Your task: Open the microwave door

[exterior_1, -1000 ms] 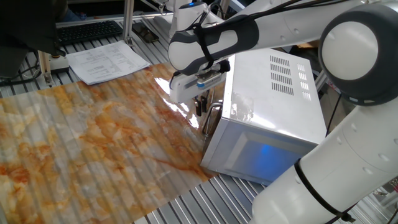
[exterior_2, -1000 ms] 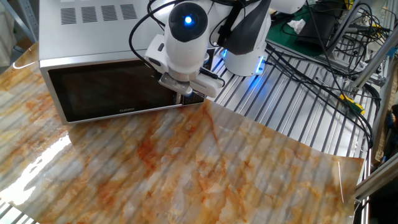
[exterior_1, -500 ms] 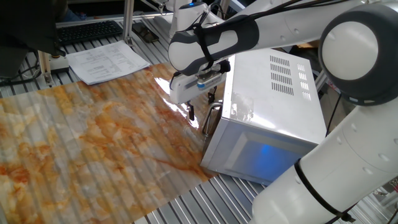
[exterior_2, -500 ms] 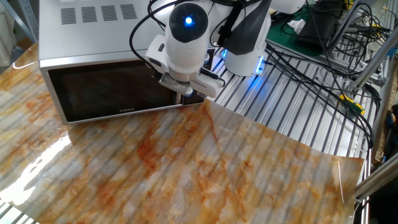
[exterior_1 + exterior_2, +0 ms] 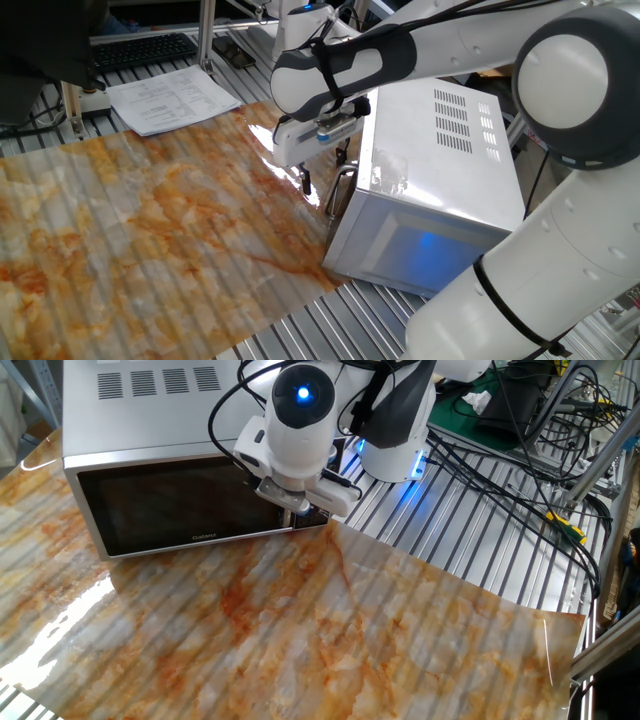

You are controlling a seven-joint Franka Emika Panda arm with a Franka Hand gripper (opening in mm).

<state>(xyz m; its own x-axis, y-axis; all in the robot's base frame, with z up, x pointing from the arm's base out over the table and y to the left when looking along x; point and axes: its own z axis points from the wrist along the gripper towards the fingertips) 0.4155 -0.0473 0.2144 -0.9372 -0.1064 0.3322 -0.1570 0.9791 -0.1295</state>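
The white microwave (image 5: 440,150) stands at the back of the marbled sheet. Its door (image 5: 180,500), with the dark window, faces the other fixed camera and looks shut. In one fixed view the door is seen edge-on, with its curved silver handle (image 5: 341,190) on the left. My gripper (image 5: 323,170) points down in front of the handle end of the door, and it also shows in the other fixed view (image 5: 300,513). It is open, with one dark finger (image 5: 306,183) out from the door and the other close to the handle. It holds nothing.
An orange-marbled sheet (image 5: 150,230) covers the table in front of the door. Papers (image 5: 170,100) and a keyboard (image 5: 145,48) lie behind it. My base with a blue light (image 5: 395,455) stands right of the microwave, with cables (image 5: 520,450) beyond.
The fingers, close together a second ago, have spread apart next to the handle. The arm and the door have not moved.
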